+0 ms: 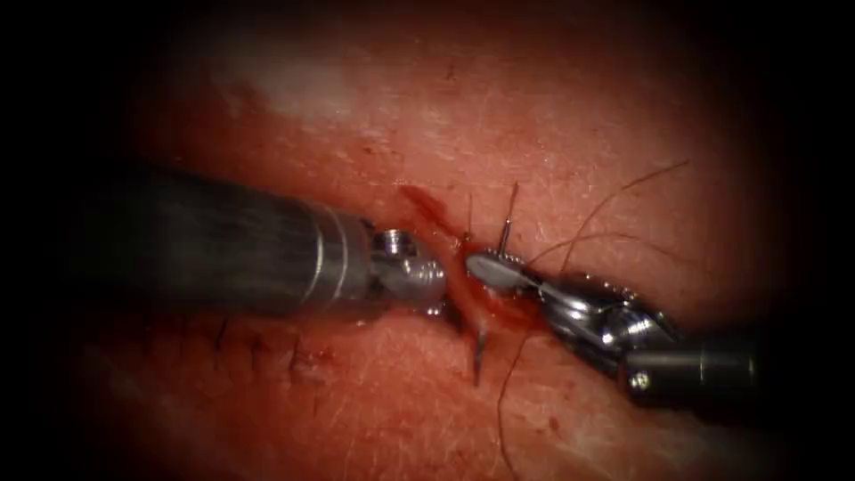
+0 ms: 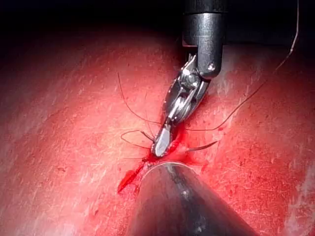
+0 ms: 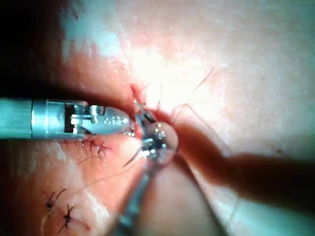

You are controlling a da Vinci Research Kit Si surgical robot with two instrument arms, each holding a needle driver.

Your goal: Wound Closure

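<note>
Endoscope view: your right steel needle driver (image 1: pixel 488 267) is gripping the thin curved needle (image 1: pixel 505 223) at the red cut (image 1: pixel 463 298), 3 o'clock side; your left driver (image 1: pixel 436 294) is bracing pink tissue (image 1: pixel 534 116), grip unclear.

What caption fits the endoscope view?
Right tool grips the curved needle at the cut; left tool meets tissue opposite.

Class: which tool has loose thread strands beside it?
The right gripper, right of the cut; thread arcs above and below it. The left gripper lies on the cut's left.
</note>
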